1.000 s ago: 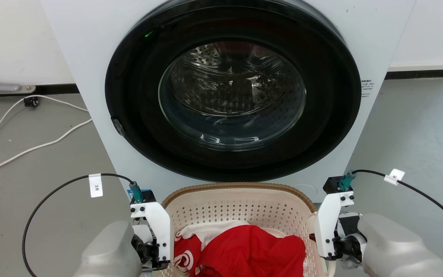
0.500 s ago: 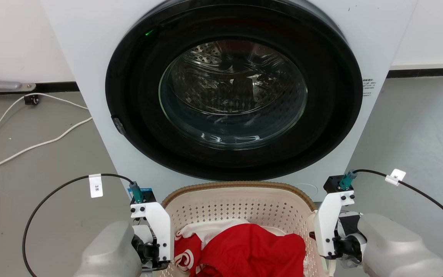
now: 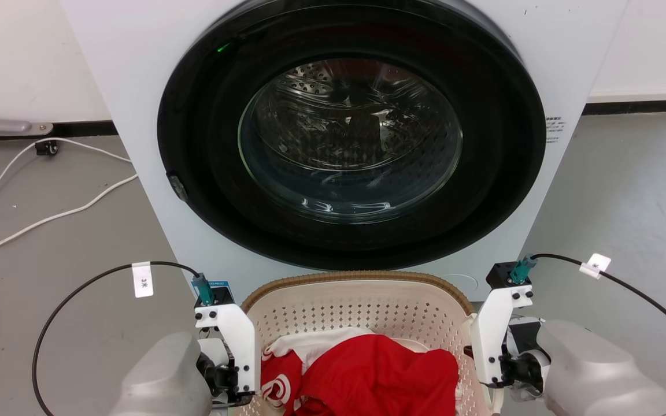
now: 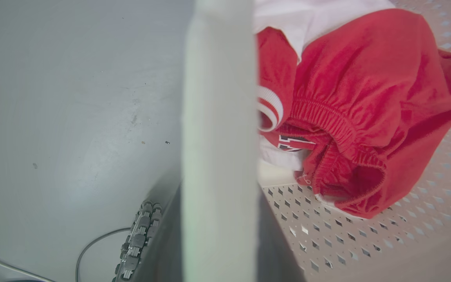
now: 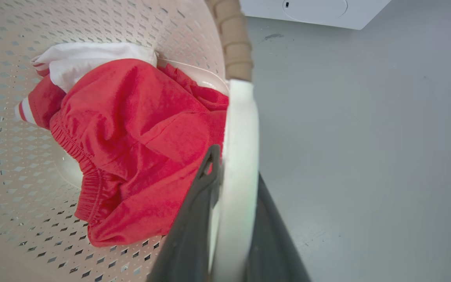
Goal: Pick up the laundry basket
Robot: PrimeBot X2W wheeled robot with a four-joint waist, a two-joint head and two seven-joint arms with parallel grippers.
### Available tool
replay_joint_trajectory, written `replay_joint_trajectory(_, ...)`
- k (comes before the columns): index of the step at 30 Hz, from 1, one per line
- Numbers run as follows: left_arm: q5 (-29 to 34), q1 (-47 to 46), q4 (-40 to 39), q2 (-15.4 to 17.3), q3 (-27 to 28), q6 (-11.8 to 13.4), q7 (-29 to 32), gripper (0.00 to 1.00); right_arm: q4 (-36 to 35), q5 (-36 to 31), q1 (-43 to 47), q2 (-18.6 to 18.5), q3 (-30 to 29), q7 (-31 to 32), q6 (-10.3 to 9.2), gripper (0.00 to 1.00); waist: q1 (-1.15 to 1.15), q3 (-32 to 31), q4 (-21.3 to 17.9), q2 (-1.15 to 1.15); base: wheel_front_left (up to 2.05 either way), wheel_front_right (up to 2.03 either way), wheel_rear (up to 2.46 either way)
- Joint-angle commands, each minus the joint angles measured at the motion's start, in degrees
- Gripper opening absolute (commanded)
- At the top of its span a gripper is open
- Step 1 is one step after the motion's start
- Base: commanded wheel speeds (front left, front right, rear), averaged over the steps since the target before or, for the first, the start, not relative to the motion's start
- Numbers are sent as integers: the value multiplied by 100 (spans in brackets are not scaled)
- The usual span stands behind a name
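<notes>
Pinching the white side handle point(image 5: 238, 117) between its two dark fingers, the right gripper point(image 5: 235, 172) holds one end of the laundry basket point(image 3: 356, 278). The left gripper point(image 4: 219, 227) straddles the opposite handle point(image 4: 219, 117) and seems clamped on it too, though that close view is blurred. The basket holds red and white clothes point(image 3: 379, 372) and is just in front of the washing machine point(image 3: 136, 86).

Blurred pale handle point(image 4: 219, 98), apparently pinched by the left tool point(image 4: 220, 235); red clothes point(image 4: 358, 98) inside laundry basket point(image 4: 370, 246)
</notes>
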Motion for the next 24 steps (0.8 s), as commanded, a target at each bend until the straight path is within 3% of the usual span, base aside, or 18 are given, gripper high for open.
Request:
replay_joint_trajectory(1,-18,-43,-38,-109,-34,-82,21,0,-69,29,-129,130,-2,-74,65,0,0,2,0,0,0,0,0)
replay_joint_trajectory(24,-196,-52,-34,-89,-180,-82,-40,0,-51,71,-97,141,20,-83,65,0,0,31,15,0,0,0,0)
